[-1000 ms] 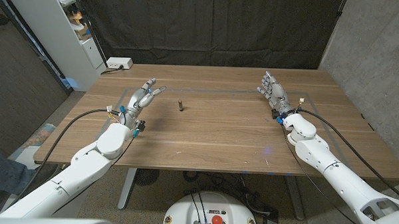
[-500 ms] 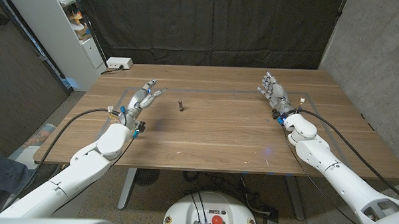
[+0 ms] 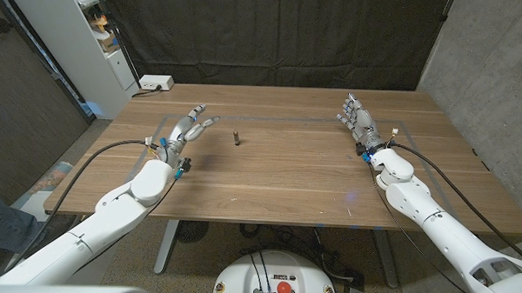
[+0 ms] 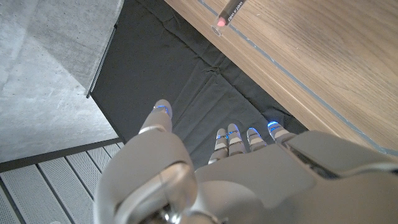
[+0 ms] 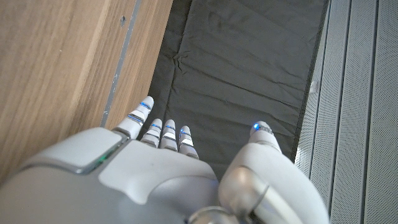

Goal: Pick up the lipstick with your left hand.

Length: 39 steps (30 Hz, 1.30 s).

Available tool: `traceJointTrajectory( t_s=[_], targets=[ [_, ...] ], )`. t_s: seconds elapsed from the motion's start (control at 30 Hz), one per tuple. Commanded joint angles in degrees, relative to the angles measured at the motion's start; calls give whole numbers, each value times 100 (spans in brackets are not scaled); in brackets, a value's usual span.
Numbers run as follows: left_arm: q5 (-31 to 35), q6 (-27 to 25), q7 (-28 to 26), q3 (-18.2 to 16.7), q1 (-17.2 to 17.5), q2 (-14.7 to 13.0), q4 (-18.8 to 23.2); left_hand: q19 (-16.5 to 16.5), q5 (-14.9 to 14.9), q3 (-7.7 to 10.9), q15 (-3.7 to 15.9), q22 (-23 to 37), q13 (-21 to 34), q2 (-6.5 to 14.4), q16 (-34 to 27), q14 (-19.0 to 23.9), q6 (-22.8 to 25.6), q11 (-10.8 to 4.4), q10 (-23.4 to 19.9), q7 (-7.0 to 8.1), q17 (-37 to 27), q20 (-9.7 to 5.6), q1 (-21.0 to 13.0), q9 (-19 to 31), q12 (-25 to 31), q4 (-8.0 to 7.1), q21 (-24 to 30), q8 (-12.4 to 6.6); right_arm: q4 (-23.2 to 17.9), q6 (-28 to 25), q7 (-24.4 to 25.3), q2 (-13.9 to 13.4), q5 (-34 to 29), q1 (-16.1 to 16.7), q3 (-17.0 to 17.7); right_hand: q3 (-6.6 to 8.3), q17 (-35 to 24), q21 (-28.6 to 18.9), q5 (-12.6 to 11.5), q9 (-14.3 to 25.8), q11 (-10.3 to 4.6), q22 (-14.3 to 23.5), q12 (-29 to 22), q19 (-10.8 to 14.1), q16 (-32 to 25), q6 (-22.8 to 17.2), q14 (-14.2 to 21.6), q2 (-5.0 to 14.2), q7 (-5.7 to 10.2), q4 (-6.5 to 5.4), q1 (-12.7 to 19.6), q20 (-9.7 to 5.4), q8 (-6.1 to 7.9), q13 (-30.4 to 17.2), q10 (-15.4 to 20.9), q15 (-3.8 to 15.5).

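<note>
**Lipstick standing untouched on the desk, both robot hands holding nothing**

The lipstick (image 3: 235,138) is standing upright on the wooden desk (image 3: 286,178), left of centre and toward the far side — apart from both robot hands. The left robot hand (image 3: 188,129) is hovering just left of it, fingers spread and gripping nothing. In the left wrist view the lipstick (image 4: 227,13) is showing a pink tip beyond the fingertips (image 4: 162,109). The right robot hand (image 3: 358,121) is waiting at the far right of the desk, fingers apart — nothing in it. A white box (image 3: 155,83) is sitting on the desk's far-left corner.
</note>
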<state>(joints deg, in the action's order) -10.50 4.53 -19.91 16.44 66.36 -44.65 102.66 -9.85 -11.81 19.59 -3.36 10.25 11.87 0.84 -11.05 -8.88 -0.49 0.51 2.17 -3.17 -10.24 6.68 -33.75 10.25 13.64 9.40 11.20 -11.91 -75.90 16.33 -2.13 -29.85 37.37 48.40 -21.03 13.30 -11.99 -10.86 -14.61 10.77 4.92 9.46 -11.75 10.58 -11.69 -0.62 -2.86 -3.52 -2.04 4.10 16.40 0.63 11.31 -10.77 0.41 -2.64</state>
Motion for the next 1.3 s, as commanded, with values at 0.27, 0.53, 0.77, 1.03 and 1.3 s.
traceJointTrajectory(
  t_s=[0.27,0.53,0.77,1.03,1.3],
  targets=[
    [531,-582,-170,282,-244,-62,57,-535,3,22,6,24,25,-14,-5,24,51,-13,-32,-10,-18,45,-127,28,25,14,34,-20,389,94,-136,145,7,-227,-47,-12,-7,-2,-32,12,11,30,2,8,-27,-45,35,70,-23,20,4,19,4,-33,41,-9],
    [560,-651,-199,384,-313,7,5,-526,8,27,10,24,27,-21,-10,44,88,-29,-49,-7,-18,58,-157,29,29,13,37,-27,450,98,-180,150,31,-264,-37,-16,-7,-3,-34,12,28,30,1,10,-26,-48,35,73,-21,21,0,21,4,-33,49,-9],
    [650,-784,-242,473,-362,16,20,-519,12,31,24,24,29,-28,-17,71,127,-65,-91,13,-18,64,-189,29,44,10,39,-33,509,131,-212,173,40,-291,-34,-20,-6,-3,-35,12,31,30,0,10,-28,-47,45,72,-21,24,1,27,3,-34,57,-18],
    [832,-962,-283,590,-410,-17,59,-492,16,37,46,25,31,-32,-21,99,162,-74,-139,34,-17,54,-222,29,59,5,49,-35,593,155,-238,205,49,-333,-35,-23,-6,-4,-37,12,30,30,2,10,-26,-47,41,75,-19,27,0,30,2,-34,59,-17],
    [809,-986,-326,614,-406,25,17,-487,19,39,46,25,32,-36,-22,112,178,-88,-152,46,-17,63,-243,29,62,2,49,-34,622,157,-246,210,36,-357,-44,-27,-5,-5,-39,12,24,30,7,13,-24,-49,41,77,-24,31,1,28,2,-34,53,-11]
  ],
)
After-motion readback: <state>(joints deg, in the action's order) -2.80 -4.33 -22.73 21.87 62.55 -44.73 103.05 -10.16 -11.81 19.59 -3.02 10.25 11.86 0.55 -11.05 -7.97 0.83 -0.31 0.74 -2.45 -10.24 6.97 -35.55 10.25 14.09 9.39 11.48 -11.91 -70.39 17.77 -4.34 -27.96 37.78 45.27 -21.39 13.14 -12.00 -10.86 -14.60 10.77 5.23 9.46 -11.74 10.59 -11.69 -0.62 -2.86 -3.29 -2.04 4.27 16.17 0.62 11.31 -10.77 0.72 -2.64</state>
